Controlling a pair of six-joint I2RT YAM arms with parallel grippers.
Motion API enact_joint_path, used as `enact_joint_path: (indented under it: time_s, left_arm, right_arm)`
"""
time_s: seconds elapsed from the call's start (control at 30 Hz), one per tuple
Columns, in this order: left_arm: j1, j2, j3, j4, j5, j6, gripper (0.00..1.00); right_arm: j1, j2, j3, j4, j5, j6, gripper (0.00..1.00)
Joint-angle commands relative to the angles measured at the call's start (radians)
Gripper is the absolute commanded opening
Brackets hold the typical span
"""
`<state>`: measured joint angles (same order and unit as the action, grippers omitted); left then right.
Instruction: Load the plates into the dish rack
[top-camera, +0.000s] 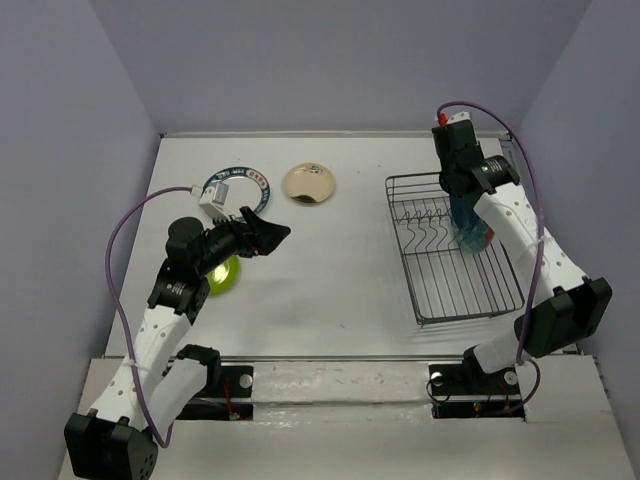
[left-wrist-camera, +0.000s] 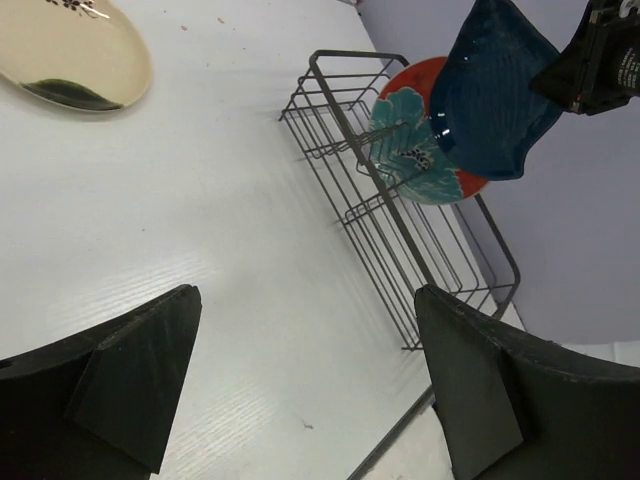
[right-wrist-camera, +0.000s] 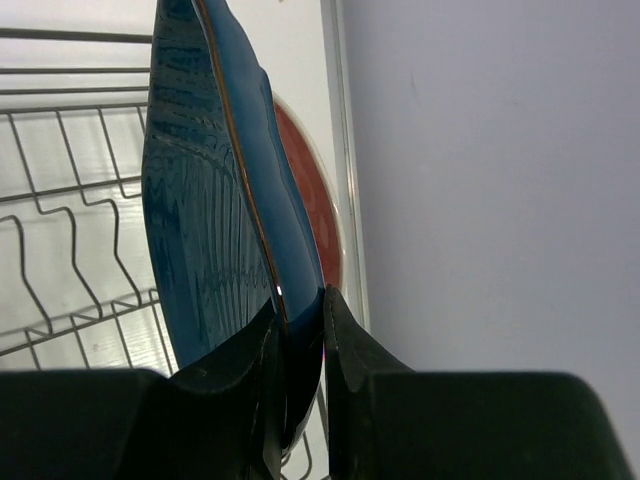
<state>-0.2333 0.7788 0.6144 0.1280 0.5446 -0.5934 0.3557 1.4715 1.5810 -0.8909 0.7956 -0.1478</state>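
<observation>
**Blue leaf plate gripped on edge over the rack**

My right pincer (right-wrist-camera: 298, 320) is clenched on the rim of the dark blue leaf-shaped plate (right-wrist-camera: 200, 200), with one finger on each face. The plate stands on edge and rises straight up from my fingers in the wrist view. I hold it over the right side of the dish rack (top-camera: 404, 250). I cannot tell whether its lower edge touches the wires.

Just behind it is the red-and-teal plate (left-wrist-camera: 415, 150). It stands upright in the rack by the right rim, leaning among the tines. The two plates overlap in both wrist views, and I cannot tell whether they touch.

The rack sits on the right half of the desk (top-camera: 330, 290), with its long side running along the right edge towards the far-right corner.

My left pincer (left-wrist-camera: 305, 340) is released, its fingers spread wide with only bare desk between them. It hangs over the left half of the desk and points towards the rack.

The lime green plate (top-camera: 225, 275) lies flat by the left arm, partly hidden under it. The gold plate (top-camera: 309, 184) lies near the middle of the far edge. The white plate (top-camera: 255, 180), with its dark lettered rim, lies to the left of the gold one. It is partly covered by my left wrist.
</observation>
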Motion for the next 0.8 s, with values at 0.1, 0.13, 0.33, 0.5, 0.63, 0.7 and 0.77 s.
enact_joint_path:
  time_s: [0.1, 0.13, 0.33, 0.5, 0.63, 0.7, 0.77]
  left_arm:
    - [0.003, -0.03, 0.025, -0.057, -0.046, 0.121, 0.99]
    - [0.003, -0.03, 0.025, -0.057, -0.044, 0.122, 0.99]
    - [-0.001, -0.032, 0.022, -0.059, -0.044, 0.124, 0.99]
    - [-0.003, -0.035, 0.021, -0.059, -0.048, 0.126, 0.99]
    - [-0.003, -0.032, 0.021, -0.059, -0.051, 0.126, 0.99]
    - [-0.003, -0.03, 0.021, -0.057, -0.052, 0.126, 0.99]
    - [-0.003, -0.027, 0.021, -0.059, -0.052, 0.126, 0.99]
  right_arm:
    - [-0.014, 0.058, 0.057, 0.084, 0.041, -0.076, 0.07]
    - [-0.014, 0.065, 0.047, 0.093, 0.039, -0.084, 0.07]
    - [-0.014, 0.088, 0.011, 0.113, 0.031, -0.096, 0.07]
    - [-0.023, 0.119, -0.013, 0.118, 0.03, -0.09, 0.07]
    - [-0.023, 0.135, -0.033, 0.119, 0.013, -0.073, 0.07]
    - [-0.023, 0.145, -0.048, 0.119, 0.02, -0.067, 0.07]
    - [-0.023, 0.15, -0.056, 0.119, 0.033, -0.062, 0.07]
